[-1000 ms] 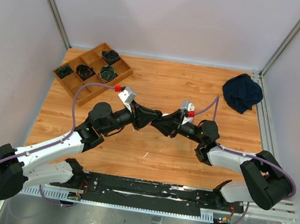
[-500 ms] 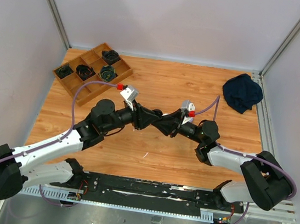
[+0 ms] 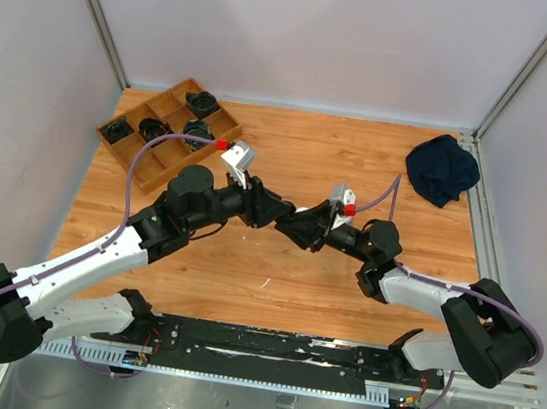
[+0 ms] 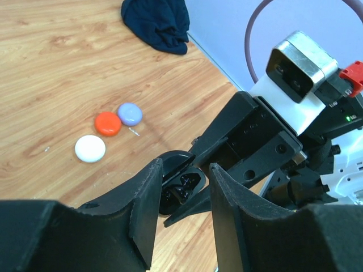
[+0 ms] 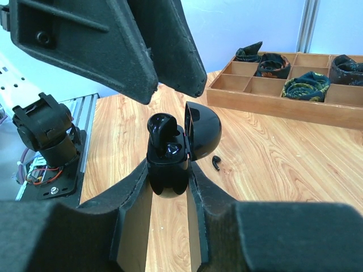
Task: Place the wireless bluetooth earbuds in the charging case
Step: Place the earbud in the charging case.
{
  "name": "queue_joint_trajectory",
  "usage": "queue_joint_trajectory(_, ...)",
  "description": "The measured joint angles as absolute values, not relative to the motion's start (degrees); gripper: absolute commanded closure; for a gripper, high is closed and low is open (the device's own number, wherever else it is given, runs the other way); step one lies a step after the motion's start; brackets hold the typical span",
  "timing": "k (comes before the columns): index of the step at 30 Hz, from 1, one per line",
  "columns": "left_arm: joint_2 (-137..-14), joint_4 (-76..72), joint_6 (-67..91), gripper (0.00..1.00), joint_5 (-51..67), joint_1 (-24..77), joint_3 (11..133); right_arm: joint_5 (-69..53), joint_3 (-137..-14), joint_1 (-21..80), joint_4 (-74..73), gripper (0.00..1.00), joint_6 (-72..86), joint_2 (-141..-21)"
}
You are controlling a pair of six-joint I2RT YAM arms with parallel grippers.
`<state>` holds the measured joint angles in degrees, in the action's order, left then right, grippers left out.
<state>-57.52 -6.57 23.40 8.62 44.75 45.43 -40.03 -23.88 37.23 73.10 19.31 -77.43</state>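
My right gripper (image 5: pixel 169 165) is shut on a black charging case (image 5: pixel 170 184) and holds it upright above the table with its lid (image 5: pixel 203 131) open. One black earbud (image 5: pixel 160 126) sticks up out of the case's left slot. A second black earbud (image 5: pixel 216 163) lies on the wood just behind the case. My left gripper (image 4: pixel 186 167) is open and empty, its fingers (image 4: pixel 144 204) just above and to either side of the case (image 4: pixel 180 186). In the top view the two grippers meet at mid-table, left (image 3: pixel 278 211) and right (image 3: pixel 292 229).
White (image 4: pixel 90 148), orange (image 4: pixel 108 123) and lavender (image 4: pixel 130 114) round cases lie together on the wood. A dark blue cloth (image 3: pixel 442 168) sits at the back right. A wooden compartment tray (image 3: pixel 165 145) holding dark rolled items stands at the back left.
My left gripper has opened wider while staying close to the right gripper. The right gripper has stayed almost in place with the case.
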Motion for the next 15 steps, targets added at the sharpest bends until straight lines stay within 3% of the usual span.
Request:
queue_joint_trajectory(10,-58.50,8.43,28.34,0.56,7.09,44.75,54.17,-39.57,-23.88,37.23,67.35,0.87,16.12,-73.82)
queue_joint_trajectory(15,-58.81,13.39,30.24,0.65,7.14,44.75,56.53,-38.94,-23.88,37.36,63.90,0.87,14.04,-73.38)
